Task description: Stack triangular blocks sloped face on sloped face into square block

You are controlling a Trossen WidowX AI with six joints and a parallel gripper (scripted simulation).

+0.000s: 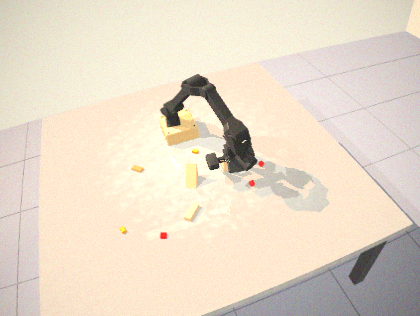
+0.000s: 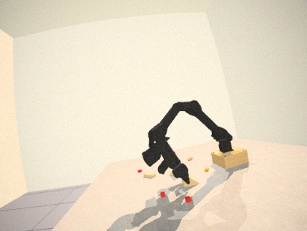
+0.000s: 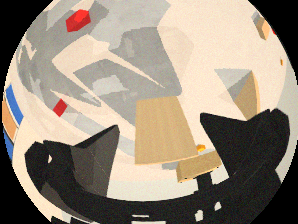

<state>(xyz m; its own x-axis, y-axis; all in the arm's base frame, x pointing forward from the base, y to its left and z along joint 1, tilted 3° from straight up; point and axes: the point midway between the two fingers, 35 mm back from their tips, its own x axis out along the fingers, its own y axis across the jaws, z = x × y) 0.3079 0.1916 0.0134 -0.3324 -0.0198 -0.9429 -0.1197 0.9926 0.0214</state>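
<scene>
One tan triangular block [image 3: 158,129] [image 2: 192,181] lies on the table between my open fingers; in the top view only a sliver of this block [image 1: 226,167] shows beside the wrist. My gripper [image 3: 160,123] [image 1: 223,163] [image 2: 174,175] is open and low over it, one finger on each side, and I cannot tell whether they touch it. The second tan triangular block [image 1: 191,175] [image 3: 246,96] stands a short way to the left, apart from the first. The arm hides it in the exterior view.
A flat tan bar [image 1: 191,211] [image 2: 149,175] lies nearer the front. Small red cubes [image 1: 252,183] [image 1: 261,163] [image 3: 77,20] lie close to the gripper, with more red, yellow and orange bits [image 1: 195,151] scattered around. The arm's tan base block [image 1: 179,131] stands at the back.
</scene>
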